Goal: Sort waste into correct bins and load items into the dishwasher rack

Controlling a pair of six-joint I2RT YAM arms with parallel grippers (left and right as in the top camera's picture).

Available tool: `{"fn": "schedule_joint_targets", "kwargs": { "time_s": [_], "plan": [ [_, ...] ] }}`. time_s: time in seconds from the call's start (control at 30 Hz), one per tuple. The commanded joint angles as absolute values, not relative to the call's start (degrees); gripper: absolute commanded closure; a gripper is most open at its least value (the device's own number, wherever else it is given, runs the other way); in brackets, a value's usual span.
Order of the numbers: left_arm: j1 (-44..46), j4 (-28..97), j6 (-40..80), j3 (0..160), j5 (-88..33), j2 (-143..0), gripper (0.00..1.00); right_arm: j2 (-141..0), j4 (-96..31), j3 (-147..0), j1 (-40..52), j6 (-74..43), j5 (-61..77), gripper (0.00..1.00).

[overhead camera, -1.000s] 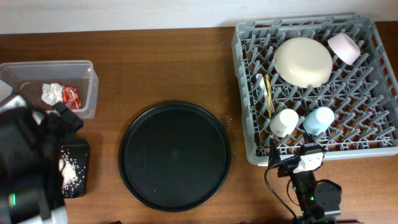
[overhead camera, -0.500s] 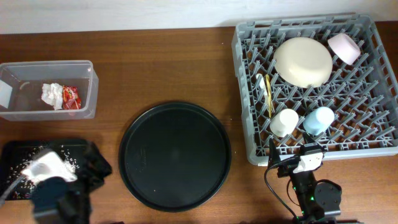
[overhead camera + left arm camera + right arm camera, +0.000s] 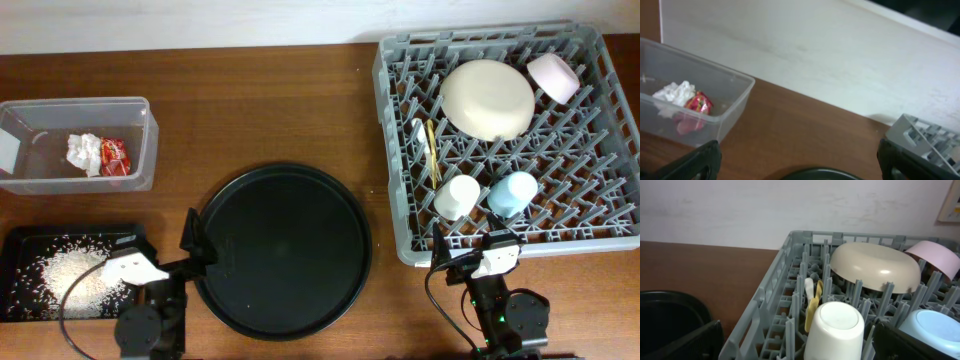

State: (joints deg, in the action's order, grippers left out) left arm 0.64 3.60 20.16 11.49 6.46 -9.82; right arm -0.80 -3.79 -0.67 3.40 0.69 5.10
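The left gripper (image 3: pixel 800 169) stands wide, its fingers (image 3: pixel 690 162) far apart with nothing between them. Just under and ahead of it is the rim of the round tray (image 3: pixel 280 250). Ahead and to its left sits the clear box (image 3: pixel 735 100), with the tissue (image 3: pixel 672 93) and the red wrapper (image 3: pixel 697 104) touching each other inside. Beside the arm, on its left, the black tray (image 3: pixel 20 240) holds the rice (image 3: pixel 75 280). Far ahead to its right a corner of the rack (image 3: pixel 920 135) shows.

The right gripper (image 3: pixel 797 342) is also spread wide and empty, at the rack's near edge. Straight ahead stands the white cup (image 3: pixel 835 327), upside down, with the blue cup (image 3: pixel 930 330) just to its right. The fork and spoon (image 3: pixel 812 302) stand among the pegs just left of the white cup. Beyond them the beige bowl lies upside down on the pegs, and the pink bowl (image 3: pixel 937 260) is tilted behind it to the right.
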Motion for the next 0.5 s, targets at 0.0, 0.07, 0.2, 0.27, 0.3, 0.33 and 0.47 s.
{"fn": "schedule_joint_targets", "kwargs": {
  "time_s": [0.0, 0.07, 0.2, 0.27, 0.3, 0.33, 0.47],
  "plan": [
    [1.0, 2.0, 20.3, 6.0, 5.1, -7.1, 0.01, -0.3, -3.9, -0.3, 2.9, 1.1, 5.8, 0.02],
    [1.6, 2.3, 20.3, 3.8, 5.1, -5.6, 0.01, -0.3, -3.9, -0.3, 2.9, 1.1, 5.8, 0.02],
    [2.8, 4.3, 19.3, 0.5, 4.7, -2.3, 0.01, -0.3, -3.9, -0.3, 2.9, 1.1, 5.8, 0.02],
    [3.5, 4.3, 16.3, 0.5, 4.7, -1.4, 0.01, -0.3, -3.9, -0.3, 2.9, 1.1, 5.8, 0.02],
    [4.0, 4.3, 13.9, 0.5, 4.3, -1.0, 0.01, -0.3, -3.9, -0.3, 2.9, 1.1, 5.8, 0.02],
    [4.6, 4.6, 10.0, 0.5, 2.7, -0.7, 0.01, -0.3, -3.9, -0.3, 2.9, 1.1, 5.8, 0.02],
    [6.3, 4.8, -2.3, 0.5, 0.6, -0.6, 0.01, -0.3, -3.9, -0.3, 2.9, 1.1, 5.8, 0.02]
  ]
}}
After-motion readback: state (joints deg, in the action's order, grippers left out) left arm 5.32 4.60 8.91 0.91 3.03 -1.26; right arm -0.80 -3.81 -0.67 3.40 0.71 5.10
